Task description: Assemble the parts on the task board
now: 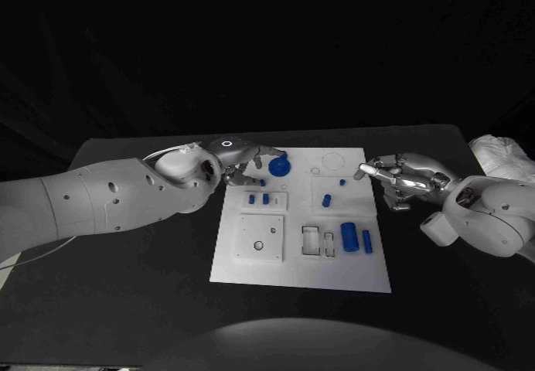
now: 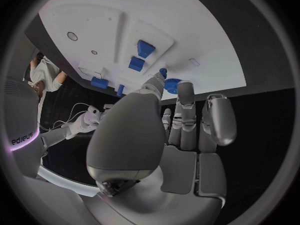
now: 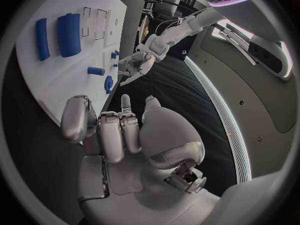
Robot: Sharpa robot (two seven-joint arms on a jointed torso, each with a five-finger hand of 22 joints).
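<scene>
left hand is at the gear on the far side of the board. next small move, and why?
Probably close the left hand on the blue gear and lift it slightly. Its fingertips sit right at the gear on the task board, though I can't tell whether they already grip it. The right hand hovers at the board's right edge, holding nothing.

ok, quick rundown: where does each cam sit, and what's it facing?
Head: on the robot's head, looking down at the white board; both arms show.
Left wrist: behind the left hand, facing the board and blue gear.
Right wrist: behind the right hand, facing the board edge.
Shared: all three show the gear, with the left hand's fingers at it.
</scene>
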